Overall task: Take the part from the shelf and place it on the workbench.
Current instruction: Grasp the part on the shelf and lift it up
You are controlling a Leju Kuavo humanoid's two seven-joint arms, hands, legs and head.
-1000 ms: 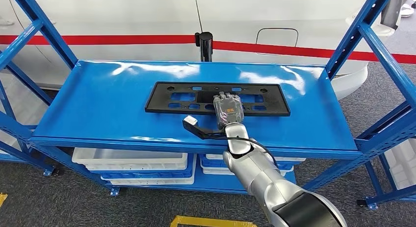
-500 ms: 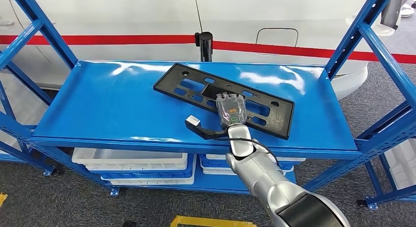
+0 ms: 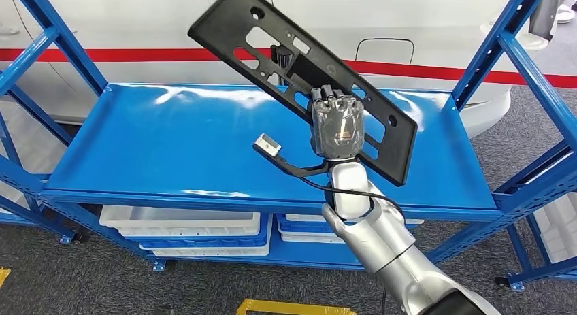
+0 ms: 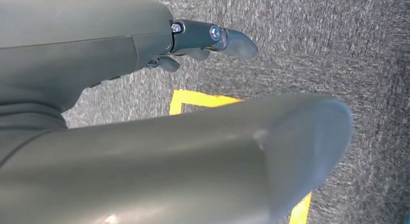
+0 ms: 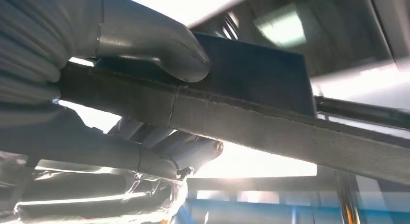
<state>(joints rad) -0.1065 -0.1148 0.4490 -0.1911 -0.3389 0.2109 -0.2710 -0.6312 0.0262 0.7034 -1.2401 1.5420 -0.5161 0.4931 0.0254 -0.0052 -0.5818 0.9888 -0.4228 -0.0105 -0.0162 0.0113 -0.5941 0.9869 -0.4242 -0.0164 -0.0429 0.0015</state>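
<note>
Right hand (image 3: 336, 128) grips the tilted black part (image 3: 272, 46) above the blue shelf (image 3: 136, 145); left hand (image 4: 203, 40) (hanging) apparently empty, fingers loosely apart.

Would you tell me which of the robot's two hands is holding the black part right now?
The right hand grips the black part, lifted and tilted above the blue shelf. The left hand hangs over the grey floor, holding nothing.

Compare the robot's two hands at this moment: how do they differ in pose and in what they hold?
The right hand is raised above the blue shelf and grips the black part, which hangs tilted clear of the shelf top; the left hand holds nothing.
In the right wrist view the thumb presses one face of the part, with fingers on the other; the left hand's fingers are only loosely bent, over grey floor.
Both are grey, many-fingered hands.
</note>
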